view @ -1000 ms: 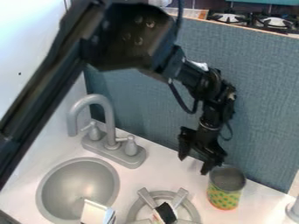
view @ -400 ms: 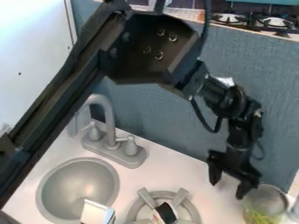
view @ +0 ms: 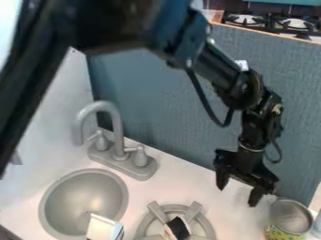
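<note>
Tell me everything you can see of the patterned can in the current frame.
The can is short and round, with a plain grey, metallic-looking top inside a raised rim and a yellow-green side with darker green and orange patches. It sits near the lower right corner on the white counter, its base at the picture's bottom edge. The open gripper is just to its upper left, apparently not holding it. A pale object is close on its right; whether they touch is unclear.

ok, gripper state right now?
Gripper: open, fingers apart, nothing between them. Can sits just beside it; can't tell if they touch.
</note>
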Robot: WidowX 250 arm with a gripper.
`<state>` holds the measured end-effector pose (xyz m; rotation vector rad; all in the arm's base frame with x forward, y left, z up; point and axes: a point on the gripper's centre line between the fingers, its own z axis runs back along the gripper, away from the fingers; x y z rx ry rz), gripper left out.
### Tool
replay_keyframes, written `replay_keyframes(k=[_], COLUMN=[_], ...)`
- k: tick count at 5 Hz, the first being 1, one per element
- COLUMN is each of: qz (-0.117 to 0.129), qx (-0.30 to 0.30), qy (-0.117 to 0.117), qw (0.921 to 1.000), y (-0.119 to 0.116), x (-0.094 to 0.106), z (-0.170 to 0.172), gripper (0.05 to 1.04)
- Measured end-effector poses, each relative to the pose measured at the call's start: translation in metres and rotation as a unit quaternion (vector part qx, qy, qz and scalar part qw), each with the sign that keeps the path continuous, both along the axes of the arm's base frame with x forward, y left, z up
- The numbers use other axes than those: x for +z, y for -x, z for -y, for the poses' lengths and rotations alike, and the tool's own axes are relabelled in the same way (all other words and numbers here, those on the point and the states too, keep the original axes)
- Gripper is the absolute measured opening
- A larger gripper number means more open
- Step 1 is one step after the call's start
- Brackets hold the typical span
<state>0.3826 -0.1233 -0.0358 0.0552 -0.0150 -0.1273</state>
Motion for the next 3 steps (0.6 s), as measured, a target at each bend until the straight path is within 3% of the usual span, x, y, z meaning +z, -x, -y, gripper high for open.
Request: replay_keyframes(k=[1, 2, 3], qz=[0.004, -0.057, -0.086], qx=[0.000, -0.038, -0.068], qy=[-0.026, -0.015, -0.006], qw=[0.9997, 0.9975, 0.9939], y=[0.030, 0.071, 0.116], x=[0.033, 0.042, 0.042], z=[-0.001, 0.011, 0.023], gripper=[1.007, 1.007, 1.005])
